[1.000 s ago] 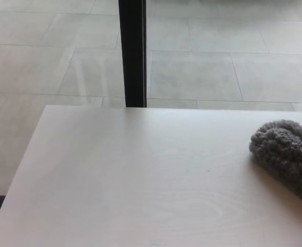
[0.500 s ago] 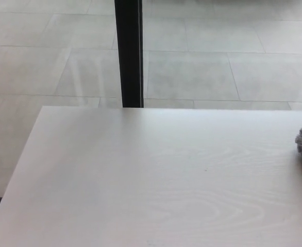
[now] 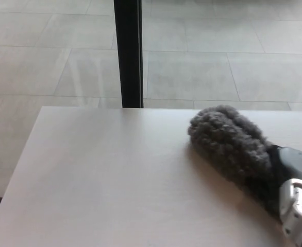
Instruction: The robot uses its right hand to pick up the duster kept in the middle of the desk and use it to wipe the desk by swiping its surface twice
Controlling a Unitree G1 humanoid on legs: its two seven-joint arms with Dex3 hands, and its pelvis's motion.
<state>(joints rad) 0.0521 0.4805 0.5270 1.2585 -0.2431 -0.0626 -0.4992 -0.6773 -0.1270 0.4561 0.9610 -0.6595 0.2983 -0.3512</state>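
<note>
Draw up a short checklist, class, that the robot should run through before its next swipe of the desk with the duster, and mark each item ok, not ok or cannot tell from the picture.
1. Grey fluffy duster lies on the desk: ok, its head rests on the surface near the far edge.
2. Right hand has hold of the duster: ok, its white fingers clasp the dark handle at the picture's right edge.
3. Desk free of things in the swipe path toward the left: ok, nothing else shows on it.
4. Left hand out of the way: ok, not in view.
5. Duster within the desk's far edge: ok, but close.
</note>
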